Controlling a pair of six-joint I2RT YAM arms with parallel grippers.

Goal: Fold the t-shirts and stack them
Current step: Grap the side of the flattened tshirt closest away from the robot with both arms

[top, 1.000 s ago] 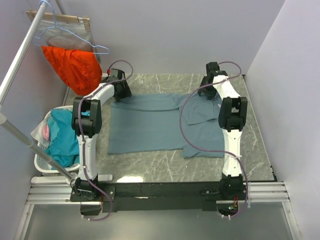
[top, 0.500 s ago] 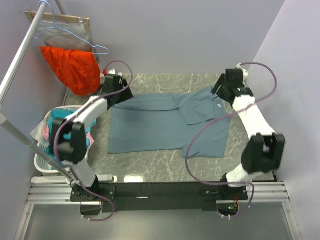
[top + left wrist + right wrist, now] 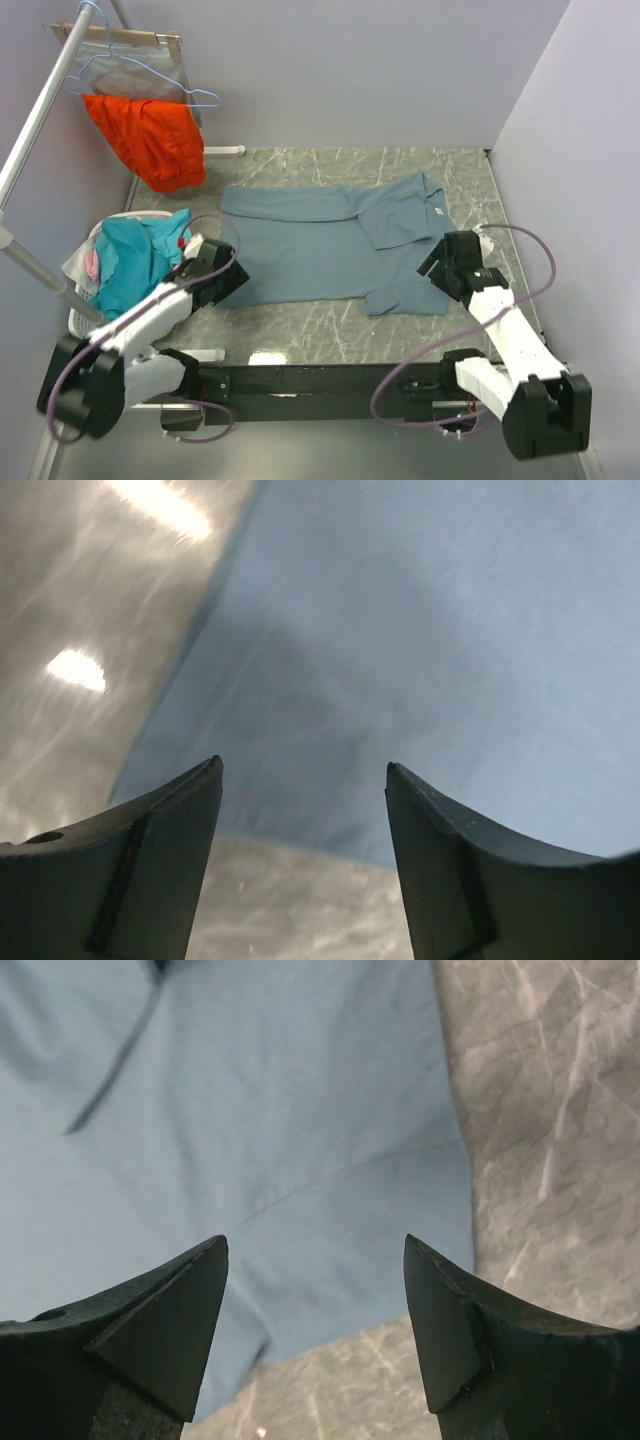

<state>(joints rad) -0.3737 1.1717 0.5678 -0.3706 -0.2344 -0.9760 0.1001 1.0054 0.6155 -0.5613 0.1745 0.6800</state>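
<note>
Since both arms pulled back from the far edge of the t-shirt [image 3: 310, 245], we have left claw [image 3: 300, 775] and right claw [image 3: 315, 1248] wide, empty, over its near corners (cloth flat on the bench [image 3: 330, 325]); near-edge grab likely next.

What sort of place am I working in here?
Probably a lab cell staged for laundry: plain walls around a marble-look table, a slate-blue t-shirt spread on it, a clothes basket, an orange garment hanging.
</note>
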